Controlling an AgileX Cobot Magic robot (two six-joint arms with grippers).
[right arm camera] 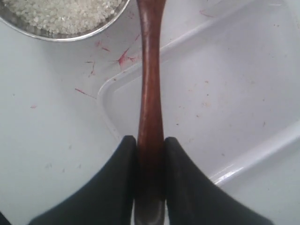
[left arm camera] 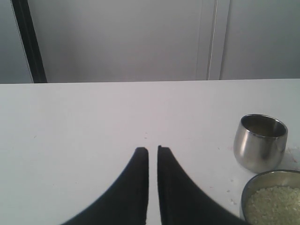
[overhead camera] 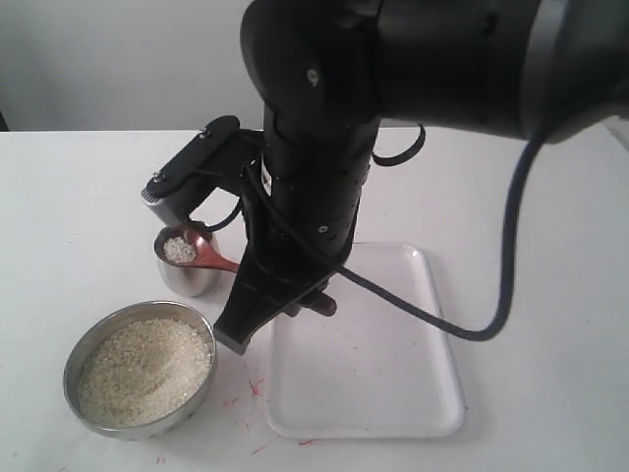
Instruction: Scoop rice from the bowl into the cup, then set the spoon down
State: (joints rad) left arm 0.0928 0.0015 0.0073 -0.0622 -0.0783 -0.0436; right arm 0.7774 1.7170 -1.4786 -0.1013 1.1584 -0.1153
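The dark reddish-brown spoon [overhead camera: 210, 257] is held by its handle in my right gripper [overhead camera: 283, 303], which is shut on it; the right wrist view shows the handle [right arm camera: 150, 84] clamped between the black fingers [right arm camera: 150, 139]. The spoon's head carries a small heap of rice [overhead camera: 179, 250] and hovers over the mouth of the shiny steel cup [overhead camera: 190, 276]. The wide steel bowl [overhead camera: 77, 355] sits in front of the cup, full of rice [overhead camera: 145, 370]. My left gripper [left arm camera: 153, 150] is held high over bare table, its fingers nearly together with nothing between them, left of the cup [left arm camera: 260, 142] and bowl [left arm camera: 251, 187].
A white rectangular tray [overhead camera: 393, 374] lies to the right of the bowl, under my right arm. Red flecks [overhead camera: 254, 388] mark the table between bowl and tray. A black cable [overhead camera: 506, 265] loops over the tray's far right side.
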